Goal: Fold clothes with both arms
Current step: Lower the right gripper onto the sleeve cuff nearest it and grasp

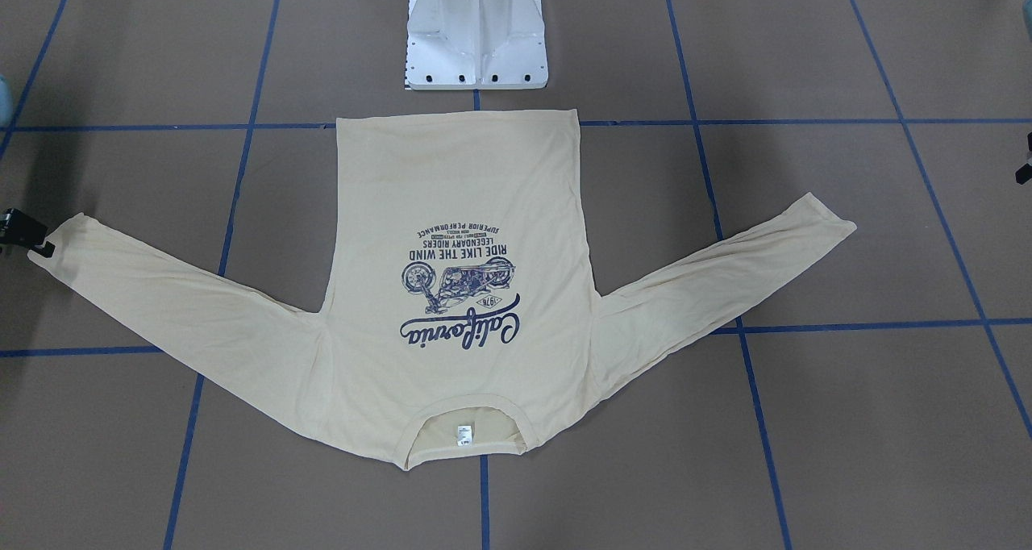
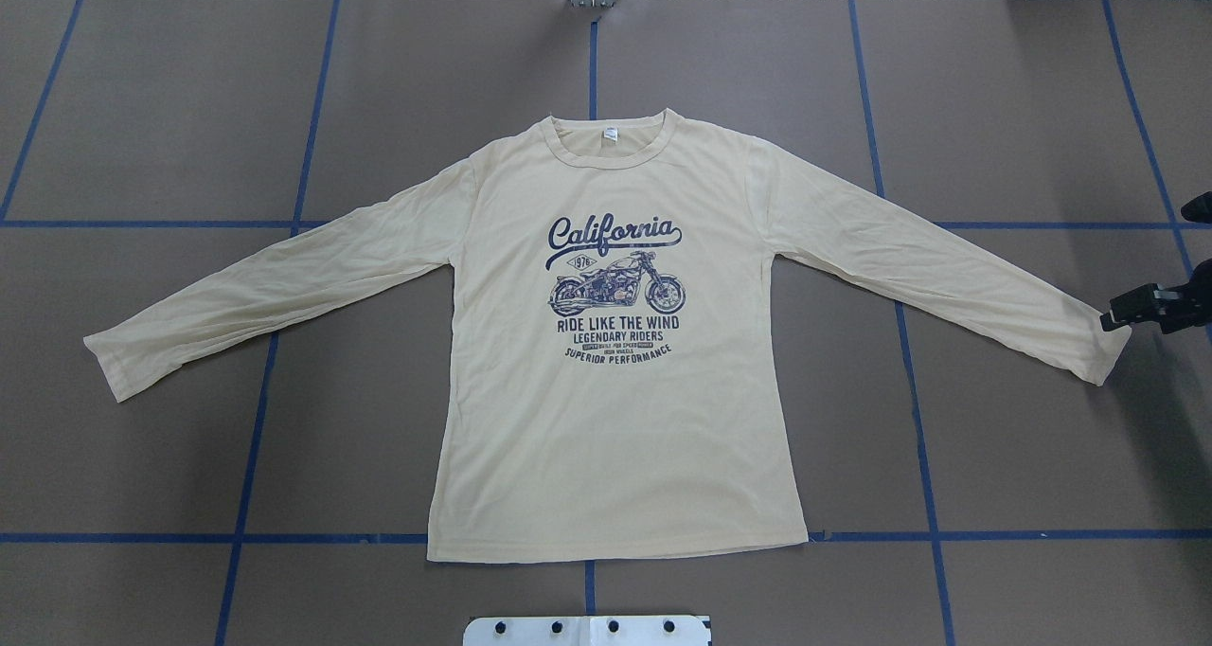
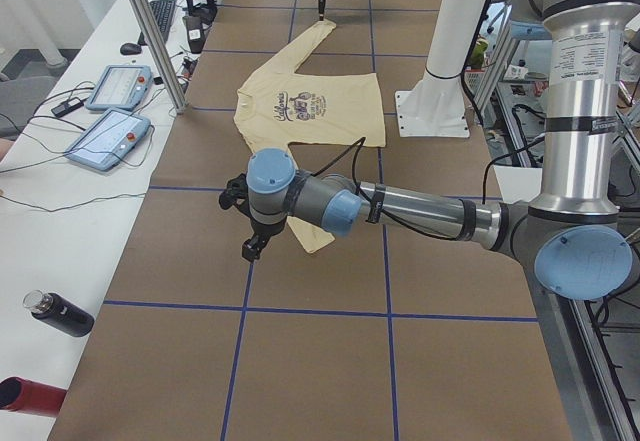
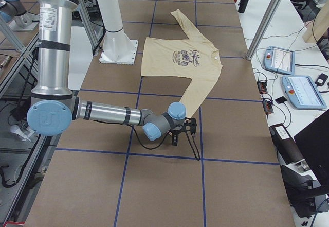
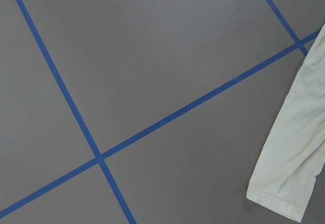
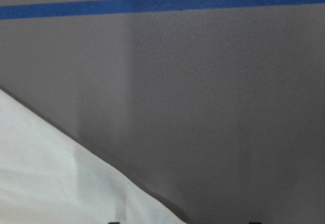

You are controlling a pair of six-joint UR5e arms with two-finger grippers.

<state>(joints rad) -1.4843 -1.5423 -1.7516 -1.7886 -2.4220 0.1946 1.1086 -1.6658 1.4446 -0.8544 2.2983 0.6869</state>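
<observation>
The thin T-shirt point(image 2: 615, 419), spread flat and print-up mid-worktop point(image 2: 994, 438), looks light and limp, best pinched at cuffs or hem corners; the right gripper point(image 2: 1117, 316) jaws stand released at one cuff, while the left gripper point(image 3: 252, 249) jaws I cannot tell.

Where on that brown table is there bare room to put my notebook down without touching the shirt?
The table is bare beyond the collar, and in the wedges between each sleeve and the T-shirt body. Crowded at the cuffs: the right pincer meets one, the left pincer hangs near the other.
</observation>
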